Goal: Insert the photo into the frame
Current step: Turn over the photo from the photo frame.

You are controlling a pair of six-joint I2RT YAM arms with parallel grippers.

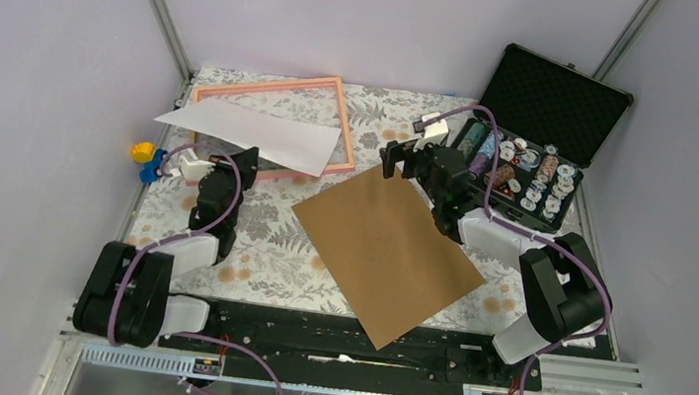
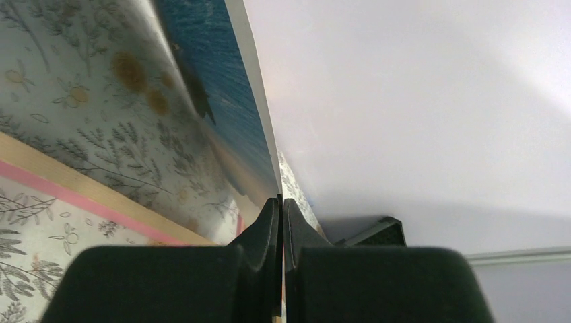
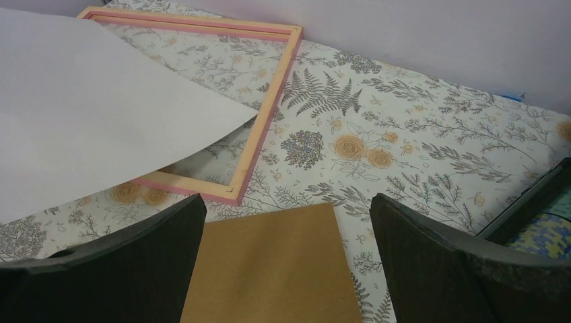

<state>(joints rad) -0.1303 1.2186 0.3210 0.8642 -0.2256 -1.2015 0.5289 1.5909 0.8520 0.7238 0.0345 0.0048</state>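
The photo (image 1: 254, 132) hangs white back up over the near part of the salmon-pink frame (image 1: 345, 128), which lies flat at the back left. My left gripper (image 1: 249, 158) is shut on the photo's near edge. In the left wrist view the fingers (image 2: 282, 205) pinch the sheet, whose blue printed face (image 2: 222, 87) points down toward the frame's rail (image 2: 101, 198). My right gripper (image 1: 395, 158) is open and empty above the far corner of the brown backing board (image 1: 389, 252). The right wrist view shows the board (image 3: 276, 269), the frame (image 3: 269, 101) and the photo's back (image 3: 87, 114).
An open black case (image 1: 532, 129) holding round tokens stands at the back right, and its edge shows in the right wrist view (image 3: 532, 202). A small yellow and blue toy (image 1: 143, 159) sits at the table's left edge. A floral cloth (image 1: 374, 121) covers the table.
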